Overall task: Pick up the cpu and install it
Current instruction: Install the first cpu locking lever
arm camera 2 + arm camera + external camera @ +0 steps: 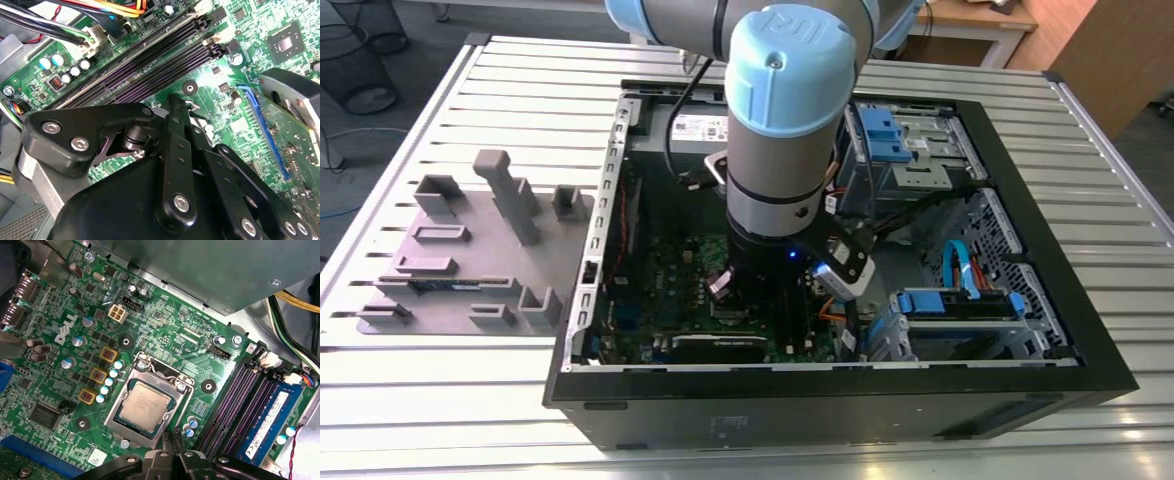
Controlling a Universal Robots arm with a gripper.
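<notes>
The black linked gripper (172, 460), its fingers drawn together on nothing, fills the first wrist view's lower edge. Just beyond, the small square silvery-topped cpu (147, 403) sits inside the rectangular metal socket frame (121, 426) on the green motherboard (165, 320), mid-frame.

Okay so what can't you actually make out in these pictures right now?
- Gripper fingertips: cut off by the picture's edge in the first wrist view.
- CPU seating in the socket frame: too fine to judge.
- Motherboard under the arm in the exterior view: hidden by the arm.
</notes>
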